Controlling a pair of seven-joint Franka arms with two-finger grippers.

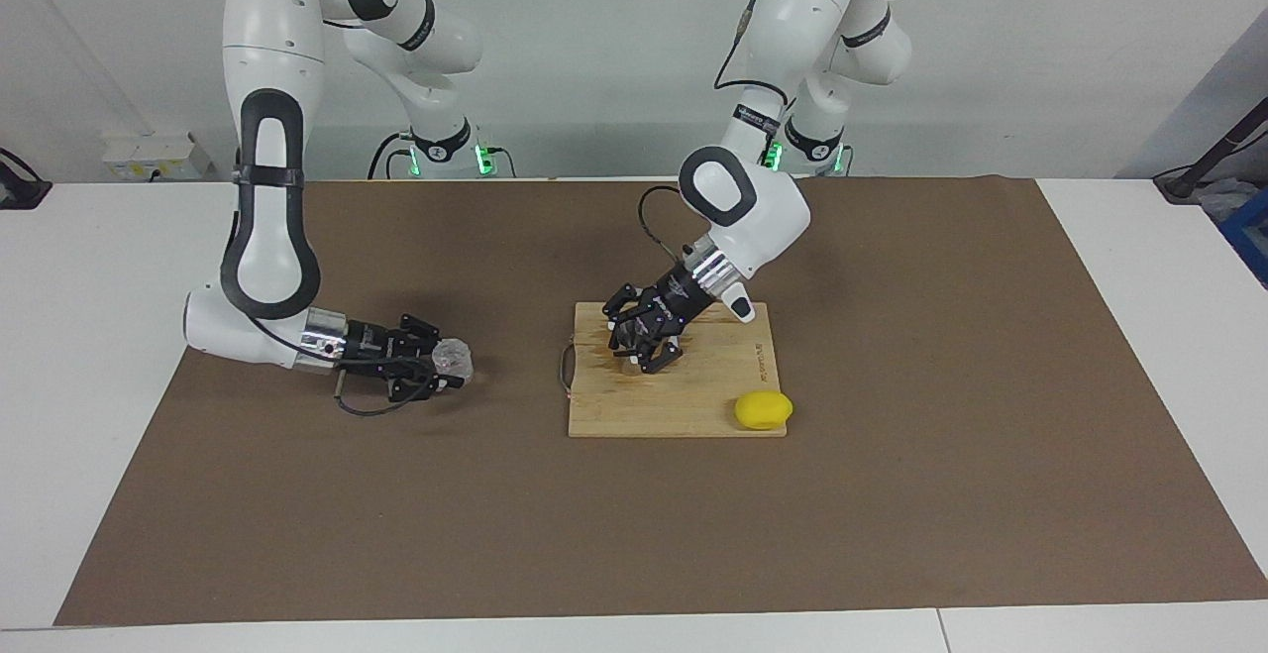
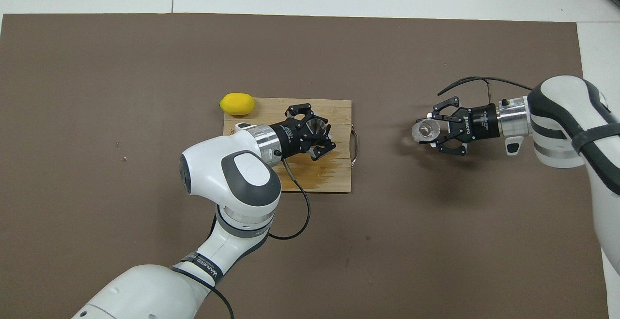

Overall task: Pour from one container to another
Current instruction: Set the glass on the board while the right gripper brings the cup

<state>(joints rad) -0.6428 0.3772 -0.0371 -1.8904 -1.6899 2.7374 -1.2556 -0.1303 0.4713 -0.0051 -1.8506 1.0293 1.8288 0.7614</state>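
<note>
The small clear glass cup (image 1: 456, 360) (image 2: 424, 131) sits upright in my right gripper (image 1: 437, 365) (image 2: 432, 132), which is shut on it low over the brown mat toward the right arm's end. My left gripper (image 1: 639, 353) (image 2: 314, 130) is shut on the silver metal jigger (image 1: 628, 365) (image 2: 317, 124), its open cone facing up. The jigger is over the wooden cutting board (image 1: 693, 405) (image 2: 334, 176). Whether it touches the board I cannot tell. Cup and jigger are well apart.
A yellow lemon (image 1: 763, 410) (image 2: 237, 104) lies at the board's corner farther from the robots, toward the left arm's end. A darker wet patch (image 2: 319, 171) marks the board near its metal handle (image 2: 355, 147). The brown mat (image 1: 892, 494) covers the table.
</note>
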